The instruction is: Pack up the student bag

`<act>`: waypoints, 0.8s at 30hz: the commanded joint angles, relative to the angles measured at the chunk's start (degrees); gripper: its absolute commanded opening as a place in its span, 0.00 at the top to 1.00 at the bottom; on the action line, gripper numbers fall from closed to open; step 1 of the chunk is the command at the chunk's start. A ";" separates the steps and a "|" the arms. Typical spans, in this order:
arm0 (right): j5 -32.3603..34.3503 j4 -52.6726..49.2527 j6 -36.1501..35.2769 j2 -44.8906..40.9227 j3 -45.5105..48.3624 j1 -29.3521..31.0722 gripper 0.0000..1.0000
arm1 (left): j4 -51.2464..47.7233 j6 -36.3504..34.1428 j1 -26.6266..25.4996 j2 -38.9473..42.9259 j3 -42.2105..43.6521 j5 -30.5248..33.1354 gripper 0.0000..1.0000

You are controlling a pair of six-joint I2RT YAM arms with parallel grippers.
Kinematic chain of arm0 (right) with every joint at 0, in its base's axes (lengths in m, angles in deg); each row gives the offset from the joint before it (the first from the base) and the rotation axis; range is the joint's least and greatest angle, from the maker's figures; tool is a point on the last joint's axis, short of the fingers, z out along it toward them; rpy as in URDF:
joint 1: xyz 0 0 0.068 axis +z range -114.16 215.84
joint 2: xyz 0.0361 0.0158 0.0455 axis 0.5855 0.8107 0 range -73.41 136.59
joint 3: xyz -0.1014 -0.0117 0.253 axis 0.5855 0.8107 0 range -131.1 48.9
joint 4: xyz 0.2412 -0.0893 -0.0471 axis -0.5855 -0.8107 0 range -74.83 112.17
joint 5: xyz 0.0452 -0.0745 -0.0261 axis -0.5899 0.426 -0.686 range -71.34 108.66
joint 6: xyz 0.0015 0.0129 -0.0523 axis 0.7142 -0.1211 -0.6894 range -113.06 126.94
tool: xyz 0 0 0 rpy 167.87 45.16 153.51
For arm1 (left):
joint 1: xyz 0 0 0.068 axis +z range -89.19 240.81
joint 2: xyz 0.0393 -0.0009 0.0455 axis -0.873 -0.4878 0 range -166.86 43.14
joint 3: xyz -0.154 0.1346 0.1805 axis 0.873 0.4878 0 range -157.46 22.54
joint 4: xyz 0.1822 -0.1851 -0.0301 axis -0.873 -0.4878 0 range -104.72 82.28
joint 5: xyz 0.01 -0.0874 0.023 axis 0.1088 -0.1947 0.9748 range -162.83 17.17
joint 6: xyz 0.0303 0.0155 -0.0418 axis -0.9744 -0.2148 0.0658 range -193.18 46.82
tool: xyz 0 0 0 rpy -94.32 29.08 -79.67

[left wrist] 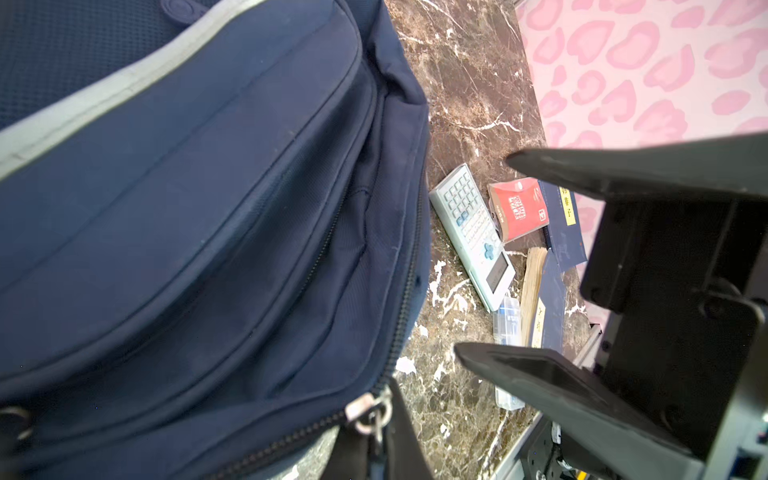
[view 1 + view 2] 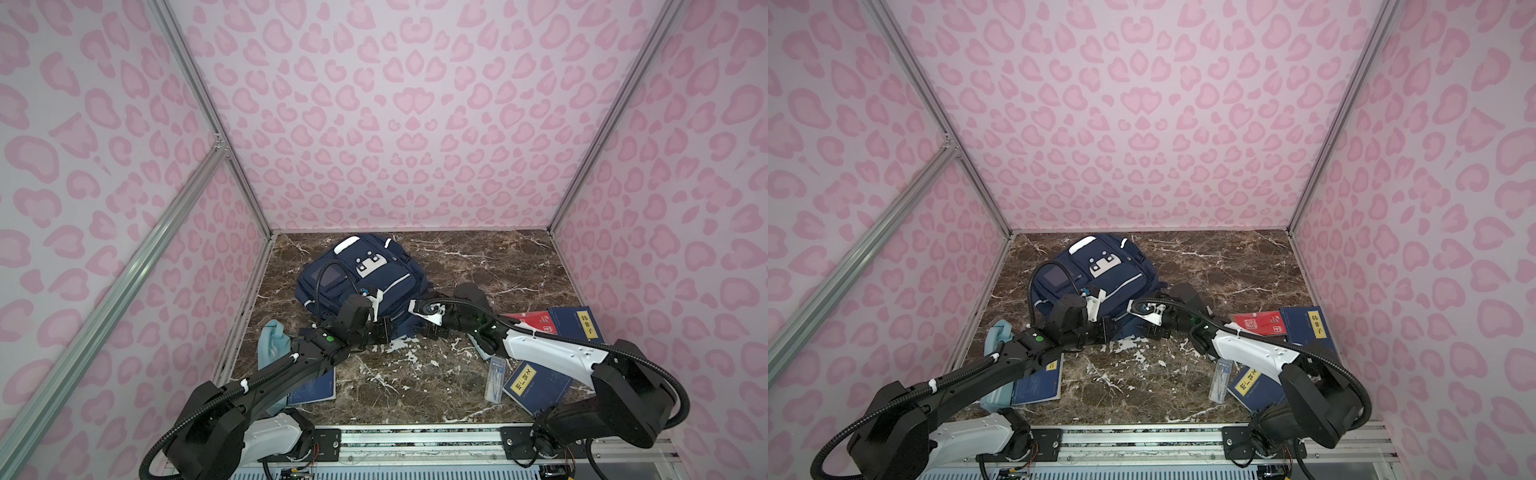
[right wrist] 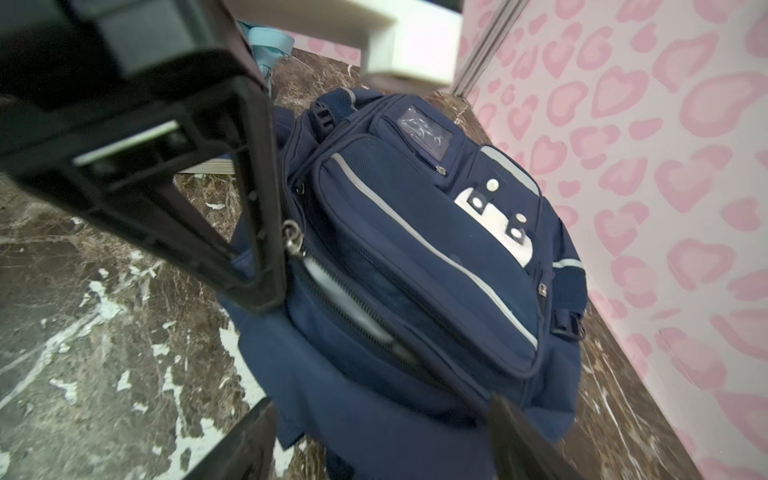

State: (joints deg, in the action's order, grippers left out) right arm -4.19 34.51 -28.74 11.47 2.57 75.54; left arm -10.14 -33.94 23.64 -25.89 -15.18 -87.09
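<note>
The student bag (image 2: 405,274) lies flat on the marble tabletop (image 2: 478,266) with its front pockets and white patches facing up. It sits directly ahead of both claws, its near edge at their tips.

The left claw (image 3: 264,291) is clenched, and its tips press against the metal zip pull (image 3: 293,239) on that near edge. Whether the pull itself is pinched between them cannot be told. A strip of light grey shows beside the zip teeth, running away from the pull.

The right claw (image 1: 484,253) stands just beside the left one, tips turned toward it. Its jaws are spread wide and released, gripping nothing. In the right wrist view its two fingers sit either side of the bag's loose lower fabric.

Behind the right claw, under and beside its forearm, lie a pale calculator (image 1: 473,237), a red packet (image 1: 519,208) and a navy book with a yellow label (image 2: 577,326). Further back toward that arm's base are a clear plastic case (image 2: 496,376) and a second labelled book (image 2: 536,384).

Behind the left claw, beneath its arm, lie a light blue pouch (image 2: 272,349) and a third navy book (image 2: 313,388).
</note>
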 commanded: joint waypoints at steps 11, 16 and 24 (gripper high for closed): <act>-1.60 -6.98 -7.98 11.80 -8.72 3.45 0.84 | 2.44 -0.11 -0.62 2.72 0.92 -2.92 0.97; -0.04 -7.83 -9.81 9.32 -6.80 2.79 1.00 | -0.19 -1.13 0.33 1.15 0.92 1.72 0.97; 1.08 -9.48 -10.74 4.76 -4.88 -2.84 1.00 | -3.44 -3.96 8.87 3.46 4.36 4.18 0.97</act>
State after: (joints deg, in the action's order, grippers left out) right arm -5.70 26.09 -39.15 17.28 -2.89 74.07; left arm -12.04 -35.79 30.83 -23.18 -11.42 -87.24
